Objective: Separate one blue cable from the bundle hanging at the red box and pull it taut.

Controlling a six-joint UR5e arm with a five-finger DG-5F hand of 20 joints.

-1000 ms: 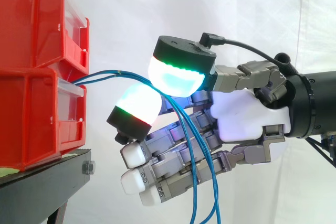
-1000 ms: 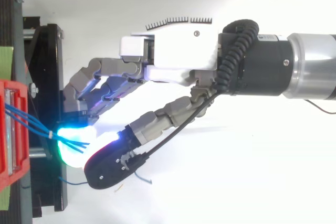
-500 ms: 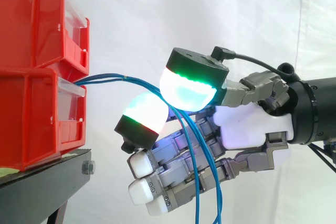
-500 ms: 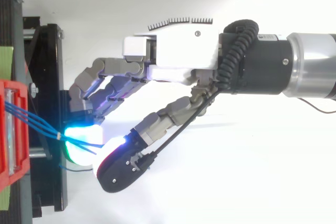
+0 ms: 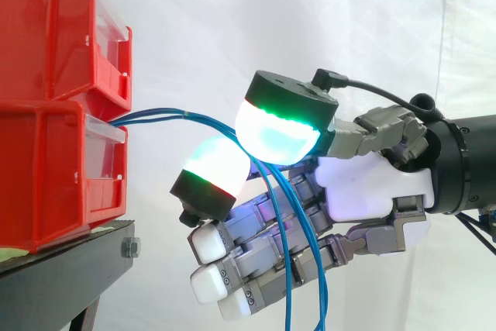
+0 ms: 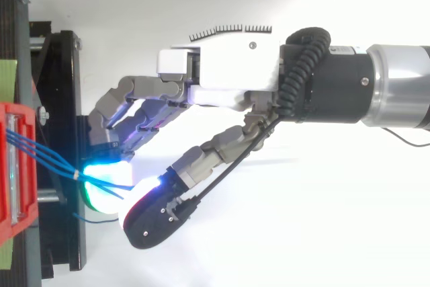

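Two stacked red bins [image 5: 46,160] sit on a black stand [image 5: 62,277] at the left of the side view. The hand [image 5: 364,187] reaches in from the right. Its two glowing pads [image 5: 277,131] are closed together on the blue cables [image 5: 159,114], and its other fingers are curled below, clear of the pinch.

The cables leave the lower bin's front and run almost level to the pads. Past the pinch they drop in front of the curled fingers and out of the bottom of the side view. From above, the strands fan out of the bin and meet at a small white tie [image 6: 75,175] just before the pads.

Compared with a second ago, the hand sits farther from the bins and the span is straighter; over the last half second almost nothing has shifted.

The pull therefore looks nearly finished. More than one strand appears to pass through the pinch (the count is not clear), so the separation seems incomplete.
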